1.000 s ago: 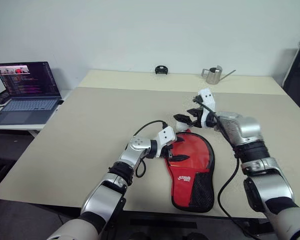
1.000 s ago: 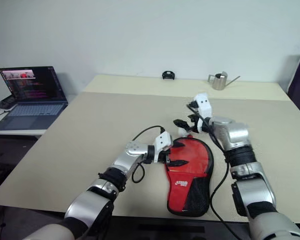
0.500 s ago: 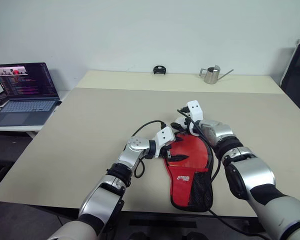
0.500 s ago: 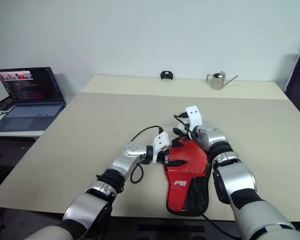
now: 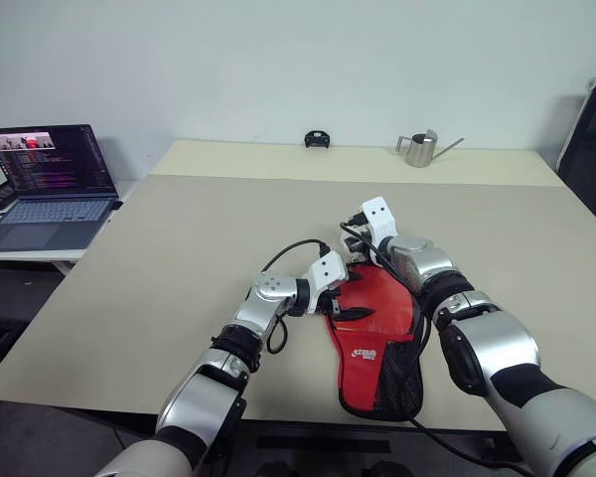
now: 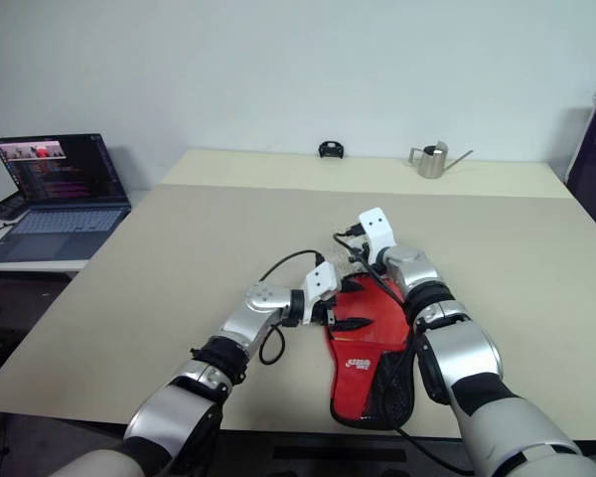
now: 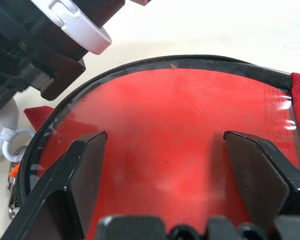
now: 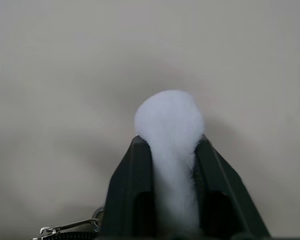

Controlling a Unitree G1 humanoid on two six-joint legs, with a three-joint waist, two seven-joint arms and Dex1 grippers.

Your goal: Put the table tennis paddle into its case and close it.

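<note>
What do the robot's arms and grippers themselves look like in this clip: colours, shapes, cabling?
Both arms are built of rounded silver-grey metallic segments joined by black rings. Each wrist carries a boxy white camera housing fed by a loose black cable. The left gripper has two flat, wedge-shaped black fingers on a black base. The right gripper has two matching black fingers that taper toward their tips. No lettering is visible on them.

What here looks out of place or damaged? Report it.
Nothing stands out. The case lies flat on the table, the right hand pinches its white pom-pom pull, and the left hand rests open over it.
</note>
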